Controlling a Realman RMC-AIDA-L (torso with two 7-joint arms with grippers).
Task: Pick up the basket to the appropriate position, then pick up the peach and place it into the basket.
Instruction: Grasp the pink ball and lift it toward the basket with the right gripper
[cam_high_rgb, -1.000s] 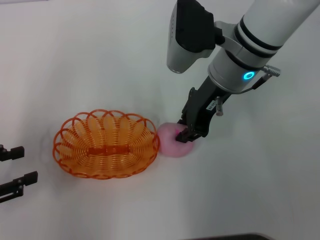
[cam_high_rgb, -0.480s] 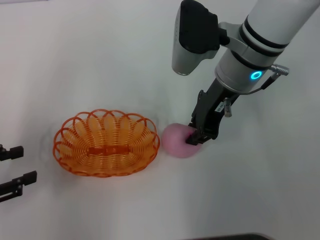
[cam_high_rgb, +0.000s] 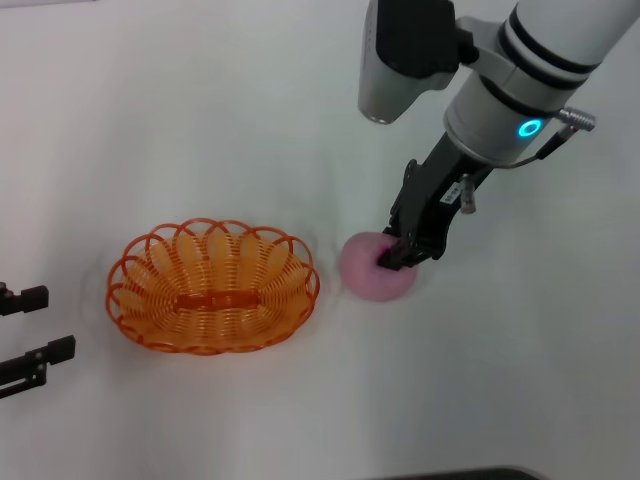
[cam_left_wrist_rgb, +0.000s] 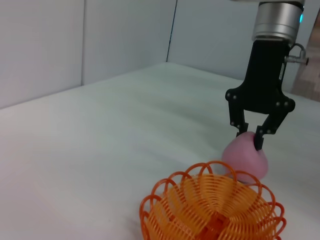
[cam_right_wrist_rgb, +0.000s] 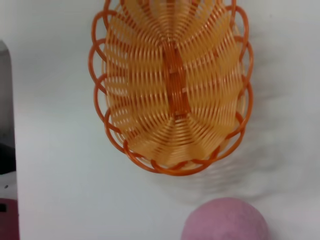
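Note:
The orange openwork basket (cam_high_rgb: 150, 300) sits empty on the white table, left of centre; it also shows in the left wrist view (cam_left_wrist_rgb: 215, 210) and the right wrist view (cam_right_wrist_rgb: 172, 85). The pale pink peach (cam_high_rgb: 372, 272) is just right of the basket, a small gap between them. My right gripper (cam_high_rgb: 395, 258) comes down on the peach's top from the right, its black fingers closed on it, at or barely above the table. The left wrist view shows the right gripper (cam_left_wrist_rgb: 250, 137) pinching the peach (cam_left_wrist_rgb: 245, 160). My left gripper (cam_high_rgb: 35, 330) is open and empty at the left edge.
The white table (cam_high_rgb: 200, 120) spreads all round the basket and the peach. The right arm's white body (cam_high_rgb: 500, 70) hangs over the far right of the table. A dark edge shows at the near bottom.
The right gripper has moved to the right and a little farther back, and the peach has gone with it, widening the gap to the basket. The basket and left gripper have not moved.

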